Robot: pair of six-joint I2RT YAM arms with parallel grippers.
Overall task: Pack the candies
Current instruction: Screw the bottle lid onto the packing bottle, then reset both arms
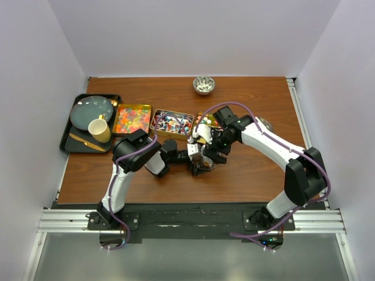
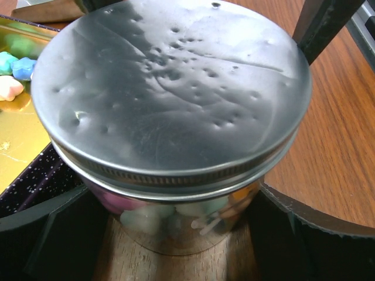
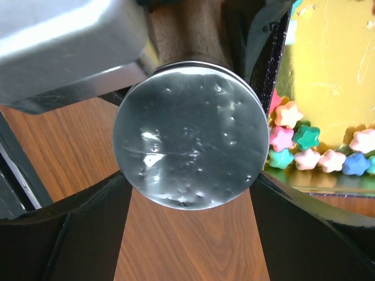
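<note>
Silver metal lid [image 2: 170,88] caps the glass jar [image 2: 176,225] of candies [image 2: 139,220] my left gripper [image 1: 199,165] clamps. My right gripper [image 1: 211,154] straddles it, grip unclear.

Left arm [image 1: 120,181] and right arm [image 1: 269,143] bend inward, wrists nearly meeting, left fingers [image 2: 53,246] clamped, right fingers [image 3: 58,246] spread.

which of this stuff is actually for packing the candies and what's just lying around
For the job: jar, lid, gummies, wrapped sweets, star sweets.
Lying about: tray, plate, yellow cup, small bowl.
</note>
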